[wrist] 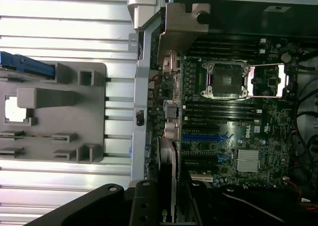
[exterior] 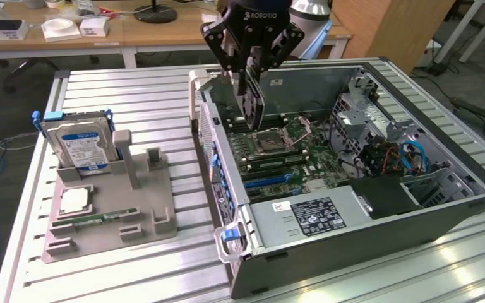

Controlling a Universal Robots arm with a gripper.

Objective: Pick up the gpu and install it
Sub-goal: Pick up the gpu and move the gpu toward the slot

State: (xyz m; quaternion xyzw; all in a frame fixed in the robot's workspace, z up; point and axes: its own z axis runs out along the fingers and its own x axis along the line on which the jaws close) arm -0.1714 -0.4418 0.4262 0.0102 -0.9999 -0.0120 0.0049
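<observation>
Computer case (exterior: 352, 252) lies open, motherboard (exterior: 310, 161) inside; above, tool (exterior: 247, 82) clamps the gpu (exterior: 255, 110) upright.

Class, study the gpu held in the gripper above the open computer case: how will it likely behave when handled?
Probably stiff: the gpu hangs straight, edge-down, from the gripper without sagging. Likely fragile: it looks like a circuit card under a cooler cover. Stood on that edge unsupported, it would probably tip over.
</observation>
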